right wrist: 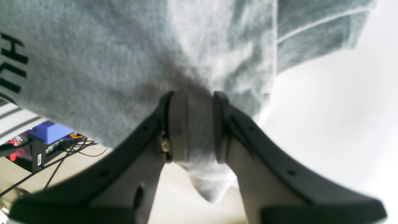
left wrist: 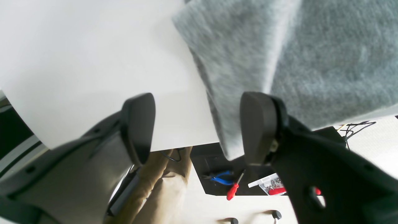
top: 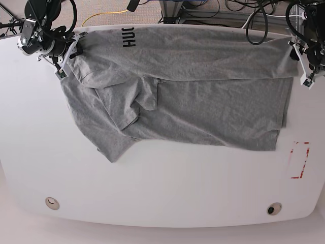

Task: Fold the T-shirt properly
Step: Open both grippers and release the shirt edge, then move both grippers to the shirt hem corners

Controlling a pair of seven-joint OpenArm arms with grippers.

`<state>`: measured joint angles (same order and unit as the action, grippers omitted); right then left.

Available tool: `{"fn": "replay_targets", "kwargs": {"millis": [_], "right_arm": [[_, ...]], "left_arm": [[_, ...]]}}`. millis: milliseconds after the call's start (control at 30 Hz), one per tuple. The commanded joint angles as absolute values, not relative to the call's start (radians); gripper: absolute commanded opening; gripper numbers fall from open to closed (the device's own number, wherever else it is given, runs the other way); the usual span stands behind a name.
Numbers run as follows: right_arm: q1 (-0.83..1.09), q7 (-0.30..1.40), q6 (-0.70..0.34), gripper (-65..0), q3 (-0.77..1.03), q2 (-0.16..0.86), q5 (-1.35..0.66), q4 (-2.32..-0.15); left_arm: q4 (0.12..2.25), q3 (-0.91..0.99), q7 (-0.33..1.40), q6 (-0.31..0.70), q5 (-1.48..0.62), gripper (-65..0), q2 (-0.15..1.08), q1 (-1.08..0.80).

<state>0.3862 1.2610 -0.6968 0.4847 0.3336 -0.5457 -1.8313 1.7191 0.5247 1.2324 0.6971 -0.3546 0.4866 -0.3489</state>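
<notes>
One T-shirt [top: 193,96] lies on one desk [top: 162,188]. Two pincers show: the right pincer [top: 68,53] at ten o'clock and the left pincer [top: 299,63] at two o'clock. The desk has two round holes [top: 52,203] along its six o'clock edge and one red marking [top: 299,160] at four o'clock.

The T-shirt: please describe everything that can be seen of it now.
The T-shirt is light heather-grey, soft knit cloth with black block letters near its far edge. It lies across the white table, its far part folded over the rest, one sleeve pointing toward the near side, wrinkled in the middle. The right hand is closed on a bunch of cloth at one far corner. The left hand stands open at the other corner, where the fabric hangs over the table edge.
</notes>
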Motion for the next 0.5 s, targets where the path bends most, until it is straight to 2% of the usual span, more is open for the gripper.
{"fn": "replay_targets", "kwargs": {"millis": [0,333,467], "right_arm": [[0.383,1.253,-0.698,-52.0,0.492,0.36,-0.562,-1.863],[0.338,1.333,-0.698,-52.0,0.601,0.36,-0.676,-1.956],[0.28,1.333,-0.698,-51.8,0.605,0.354,-0.676,-1.952]], "left_arm": [[1.741,0.533,1.227,0.698,-0.352,-24.7,0.518,-0.344],[1.914,0.657,1.326,0.698,-0.357,-24.7,0.527,-0.335],[1.917,0.676,1.331,0.698,-0.352,-24.7,0.524,-0.263]]}}
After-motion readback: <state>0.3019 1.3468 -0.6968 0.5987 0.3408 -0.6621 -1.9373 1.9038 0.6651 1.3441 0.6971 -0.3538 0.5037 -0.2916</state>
